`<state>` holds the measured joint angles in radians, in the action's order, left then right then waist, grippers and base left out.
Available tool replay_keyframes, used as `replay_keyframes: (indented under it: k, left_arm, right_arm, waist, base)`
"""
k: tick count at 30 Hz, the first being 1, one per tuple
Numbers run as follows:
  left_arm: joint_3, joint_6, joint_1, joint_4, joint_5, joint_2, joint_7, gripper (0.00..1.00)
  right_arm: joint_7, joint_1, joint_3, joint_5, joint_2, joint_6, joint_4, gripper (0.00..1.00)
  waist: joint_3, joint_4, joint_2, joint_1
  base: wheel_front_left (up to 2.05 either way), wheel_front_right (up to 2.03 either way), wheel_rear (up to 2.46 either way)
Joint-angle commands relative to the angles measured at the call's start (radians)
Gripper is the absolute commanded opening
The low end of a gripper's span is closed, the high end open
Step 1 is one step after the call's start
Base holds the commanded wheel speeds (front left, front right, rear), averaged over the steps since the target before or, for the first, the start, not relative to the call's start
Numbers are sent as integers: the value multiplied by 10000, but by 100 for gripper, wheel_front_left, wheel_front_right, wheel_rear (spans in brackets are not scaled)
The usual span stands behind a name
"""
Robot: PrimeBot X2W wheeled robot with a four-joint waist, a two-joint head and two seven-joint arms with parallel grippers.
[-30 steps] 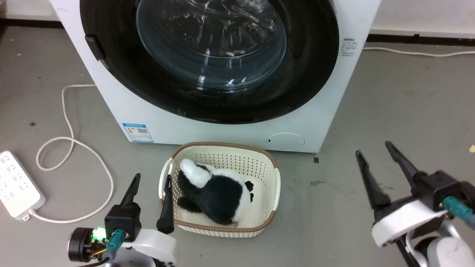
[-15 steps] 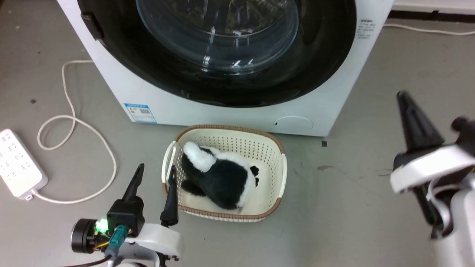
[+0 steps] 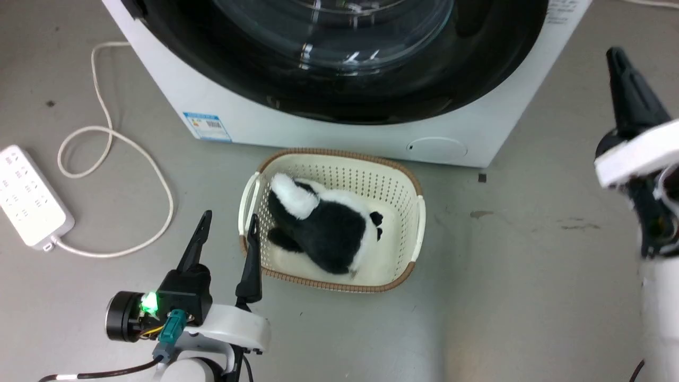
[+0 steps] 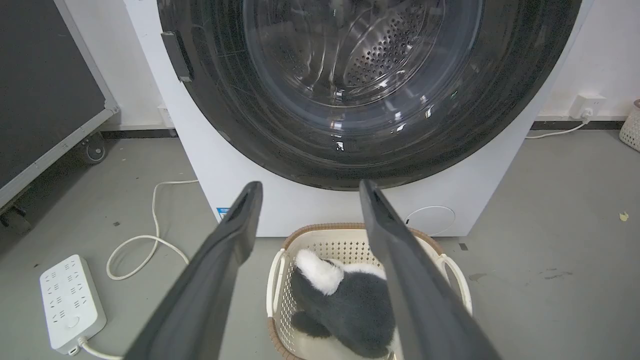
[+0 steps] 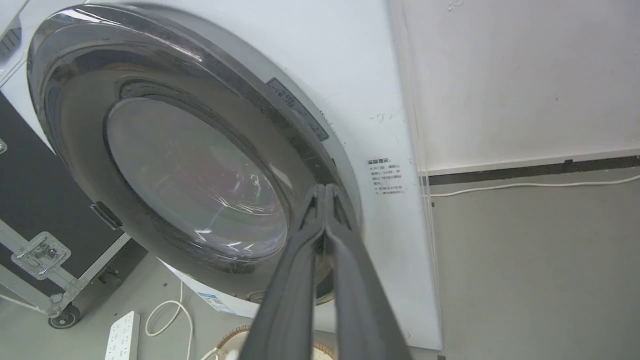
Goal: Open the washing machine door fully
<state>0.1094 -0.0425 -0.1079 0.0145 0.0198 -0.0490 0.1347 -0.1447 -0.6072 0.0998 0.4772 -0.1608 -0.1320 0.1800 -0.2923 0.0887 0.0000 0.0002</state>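
Head view, basket [image 3: 339, 153] before washing machine door [image 3: 339, 100]; left pincer [image 3: 231, 215] spread, right pincer [image 5: 325, 188] closed

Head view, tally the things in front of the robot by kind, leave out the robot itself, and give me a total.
washer: 1
basket: 1
plush toy, lying in the basket: 1
power strip with its cord: 1
Total: 4

Top of the washing machine door [image 3: 339, 58] past the upper edge; right pincer [image 3: 618, 61] blurred, perhaps cropped.
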Motion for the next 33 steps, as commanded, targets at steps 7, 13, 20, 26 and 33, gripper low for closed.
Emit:
replay_keyframes:
  k: [7, 13, 20, 26, 33]
  left_arm:
    - [188, -139, -500, 88, 17, -14, 305, 100]
    - [314, -208, -662, 108, 37, -13, 431, 100]
    - [416, -267, -889, 126, 18, -14, 619, 100]
    - [541, -344, -988, 138, 35, -14, 744, 100]
    - [686, -395, -1201, 140, 49, -14, 890, 100]
  right_arm:
    - [-1522, -2151, 859, 1501, 45, 7, 1520, 0]
    - [-2365, -3294, 1285, 1634, -170, 8, 2652, 0]
    - [-3880, -5097, 2436, 2503, -362, 9, 4293, 0]
    - [-5248, -6174, 2911, 2998, -337, 10, 5138, 0]
    - [-6071, -7073, 3355, 3209, -257, 11, 5581, 0]
  waist:
    - [-709, 325, 0, -2]
    - [-1054, 511, 0, -2]
    - [-1466, 763, 0, -2]
    - [-1716, 851, 0, -2]
    - [-2005, 965, 0, -2]
  base:
    - [0, 0, 0]
    - [0, 0, 0]
    - [0, 0, 0]
    - [0, 0, 0]
    - [0, 0, 0]
